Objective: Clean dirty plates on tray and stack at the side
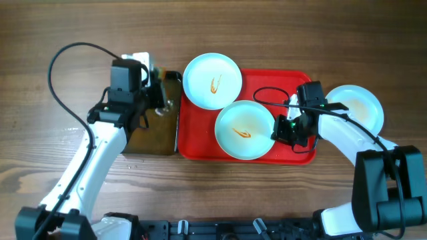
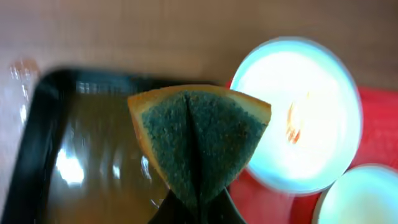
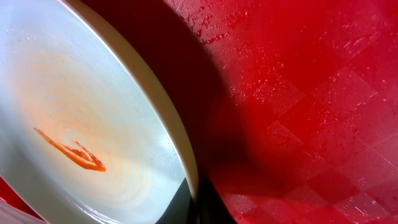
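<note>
While left pincer point(image 2: 198, 211) pinches sponge point(image 2: 199, 137), right pincer point(image 3: 196, 208) clamps rim of front plate point(image 3: 81, 112), red tray point(image 1: 200, 143) edge near.

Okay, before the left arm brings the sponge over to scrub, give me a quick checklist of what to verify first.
1. Sponge held: ok, folded and pinched in the left fingers.
2. Front plate held: ok, its rim sits between the right fingers.
3. Sauce streak to aim at: ok, visible in that plate's centre.
4. Sponge over the plate: not ok, it hangs above the black tray.
5. Side plate beside the red tray clean enough to stack on: cannot tell.
</note>
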Available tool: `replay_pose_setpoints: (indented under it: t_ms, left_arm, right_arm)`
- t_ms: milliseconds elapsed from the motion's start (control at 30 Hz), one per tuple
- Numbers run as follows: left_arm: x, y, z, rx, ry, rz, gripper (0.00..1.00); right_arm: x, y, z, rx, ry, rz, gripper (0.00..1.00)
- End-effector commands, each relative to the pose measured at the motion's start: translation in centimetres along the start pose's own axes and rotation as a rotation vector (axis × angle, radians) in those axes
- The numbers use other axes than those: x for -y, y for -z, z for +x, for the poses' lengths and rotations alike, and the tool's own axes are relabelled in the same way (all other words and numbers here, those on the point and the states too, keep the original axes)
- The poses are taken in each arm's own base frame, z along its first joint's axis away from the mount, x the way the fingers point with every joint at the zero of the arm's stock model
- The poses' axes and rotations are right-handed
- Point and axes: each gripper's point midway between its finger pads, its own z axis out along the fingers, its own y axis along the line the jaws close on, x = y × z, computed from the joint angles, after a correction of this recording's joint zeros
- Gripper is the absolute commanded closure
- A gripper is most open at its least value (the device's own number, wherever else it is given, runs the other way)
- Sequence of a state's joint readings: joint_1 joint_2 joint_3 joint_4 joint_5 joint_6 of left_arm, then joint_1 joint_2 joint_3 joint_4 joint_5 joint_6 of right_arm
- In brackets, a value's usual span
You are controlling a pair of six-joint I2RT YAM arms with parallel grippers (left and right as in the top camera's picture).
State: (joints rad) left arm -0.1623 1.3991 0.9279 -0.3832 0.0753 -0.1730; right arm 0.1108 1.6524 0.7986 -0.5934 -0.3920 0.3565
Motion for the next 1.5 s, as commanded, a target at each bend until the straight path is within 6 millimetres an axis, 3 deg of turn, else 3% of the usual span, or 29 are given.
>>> replay_pose_setpoints:
  t_ms: [0,133,300,367,433,500,600,700,833,967,1100,1233,1400,1467]
  left_arm:
    - [-1.2,-1.9,4.9,-0.194,0.013,-0.036,0.96]
    - [0.6,-1.9,7.5,-0.316,0.041,0.078,0.96]
    - [3.2,-1.2,7.5,-0.353,0.133,0.212,0.96]
    - [6.5,-0.4,6.8,-0.357,0.170,0.392,0.96]
    - [7.8,-0.4,6.2,-0.345,0.207,0.423,0.96]
    - [10.4,-0.5,5.8,-0.335,0.210,0.493,0.96]
    - [14.2,-2.0,6.5,-0.345,0.212,0.553,0.96]
    - [17.6,-3.7,8.2,-0.385,0.226,0.601,0.96]
    - [23.0,-5.6,12.5,-0.453,0.176,0.680,0.96]
    - [25.6,-6.4,16.6,-0.536,0.171,0.694,0.96]
    - [24.8,-7.6,18.3,-0.571,0.175,0.640,0.96]
    - [21.0,-9.3,19.1,-0.557,0.146,0.455,0.96]
    - [16.4,-8.9,16.5,-0.496,0.093,0.324,0.96]
    - [16.1,-8.2,15.3,-0.469,0.085,0.333,0.96]
  right_arm:
    - [0.4,-0.5,0.4,-0.017,0.011,0.012,0.96]
    - [0.4,-0.5,0.4,-0.017,0.011,0.012,0.96]
    - [0.4,-0.5,0.4,-0.017,0.012,0.012,0.96]
    - [0.4,-0.5,0.4,-0.015,0.012,0.011,0.96]
    - [0.4,-0.5,0.3,-0.015,0.012,0.011,0.96]
    - [0.4,-0.5,0.4,-0.015,0.012,0.011,0.96]
    - [0.4,-0.5,0.4,-0.015,0.012,0.011,0.96]
    - [0.4,-0.5,0.4,-0.016,0.013,0.011,0.96]
    - [0.4,-0.5,0.4,-0.015,0.017,0.012,0.96]
    - [0.4,-0.5,0.4,-0.016,0.019,0.011,0.96]
    - [0.4,-0.5,0.4,-0.016,0.020,0.011,0.96]
    - [0.4,-0.5,0.4,-0.016,0.038,0.012,0.96]
    - [0.4,-0.5,0.4,-0.016,0.037,0.012,0.96]
    - [0.4,-0.5,0.4,-0.016,0.037,0.012,0.96]
